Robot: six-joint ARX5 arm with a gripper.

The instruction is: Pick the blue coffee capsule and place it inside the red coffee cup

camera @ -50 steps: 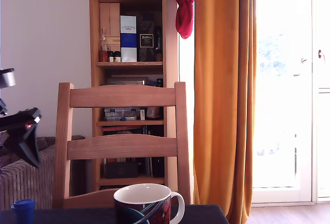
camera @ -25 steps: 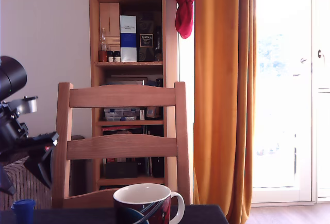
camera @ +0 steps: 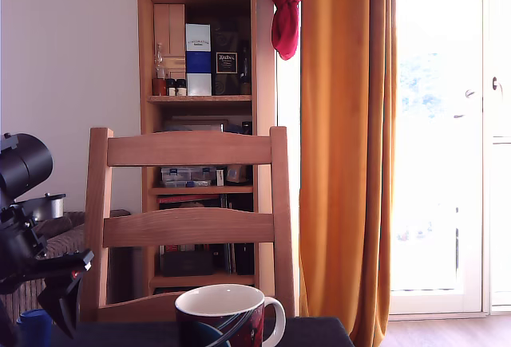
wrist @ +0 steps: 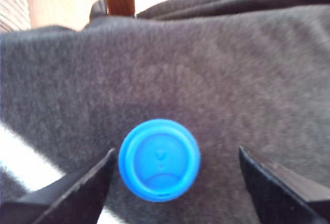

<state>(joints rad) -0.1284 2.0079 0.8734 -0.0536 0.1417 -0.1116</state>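
The blue coffee capsule stands on the dark grey cloth, its round blue top facing the wrist camera. My gripper is open, with one dark finger on each side of the capsule and a gap to each. In the exterior view the capsule is at the bottom left, and the gripper has come down around it. The red coffee cup, white inside with a white handle, stands at the bottom middle, well to the right of the capsule in the exterior view.
A wooden chair stands right behind the table. Behind it are a bookshelf, an orange curtain and a bright glass door. A sofa arm shows at the exterior view's left.
The arm has swung in from the exterior view's left and come down. The open fingers, which were above the capsule, now flank it. Capsule and cup have not moved.
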